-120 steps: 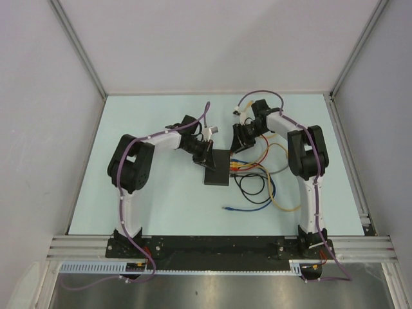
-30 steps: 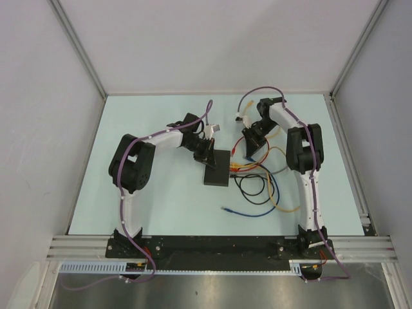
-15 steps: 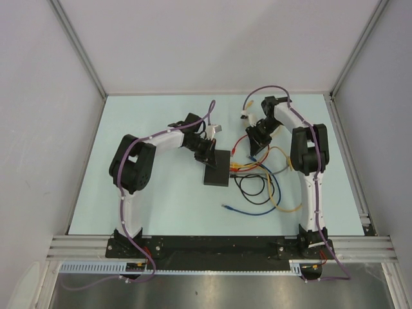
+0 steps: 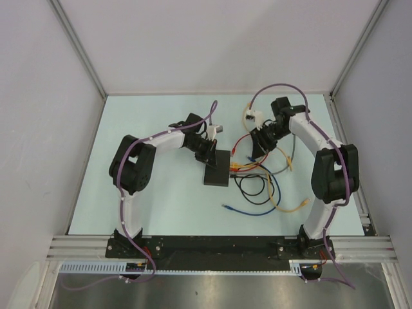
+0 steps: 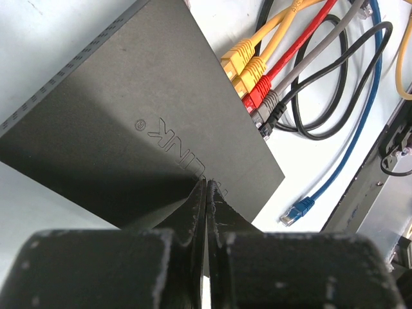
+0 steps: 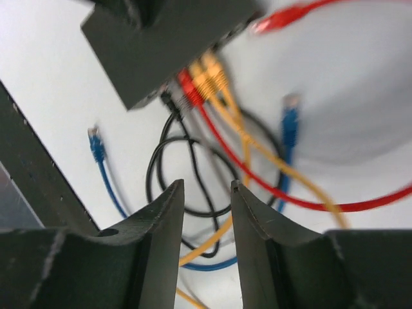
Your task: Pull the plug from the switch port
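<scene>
The switch [image 4: 217,168] is a flat black box lying mid-table. My left gripper [image 4: 208,154] is shut, its tips pressed on the switch's top [image 5: 148,116] near the middle. Two yellow plugs [image 5: 244,61], a red plug [image 5: 259,90], a grey one and a black one sit in the ports on its right side. My right gripper [image 4: 254,152] hovers open just right of the ports, with nothing between its fingers [image 6: 168,212]. A loose red plug [image 6: 277,19] lies off the switch's far corner. A free blue plug [image 6: 291,122] lies nearby.
Black, blue, yellow and red cables [image 4: 264,190] loop over the table to the right of the switch. A second loose blue plug [image 4: 224,208] lies nearer the front. The black base rail [image 4: 219,248] runs along the near edge. Grey walls enclose the table.
My right gripper has stayed part open, and its arm has swung out to the right. The red cable has shifted behind the ports. The left arm has stayed put.
</scene>
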Tool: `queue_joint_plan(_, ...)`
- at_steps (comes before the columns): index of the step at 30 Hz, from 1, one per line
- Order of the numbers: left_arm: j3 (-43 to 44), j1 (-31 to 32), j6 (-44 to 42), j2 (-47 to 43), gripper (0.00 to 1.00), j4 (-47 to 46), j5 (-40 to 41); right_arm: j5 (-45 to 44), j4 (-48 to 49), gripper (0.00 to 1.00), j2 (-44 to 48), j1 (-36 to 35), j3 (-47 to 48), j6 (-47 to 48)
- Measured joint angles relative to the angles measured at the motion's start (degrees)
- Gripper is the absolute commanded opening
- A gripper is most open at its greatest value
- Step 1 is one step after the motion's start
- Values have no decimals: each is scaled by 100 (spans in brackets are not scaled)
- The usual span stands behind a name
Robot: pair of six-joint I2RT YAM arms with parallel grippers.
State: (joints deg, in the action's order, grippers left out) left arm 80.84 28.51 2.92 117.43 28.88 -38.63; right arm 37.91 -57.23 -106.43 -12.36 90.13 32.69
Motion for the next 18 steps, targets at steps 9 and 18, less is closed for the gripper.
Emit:
queue_joint_plan(9,-2,22,-4,-20,2,2,57,-457,160,36,1263,238,-2310,199)
queue_joint_plan(18,-4,28,-37,-22,2,0,59,-949,205,45,2144,634,-3010,304)
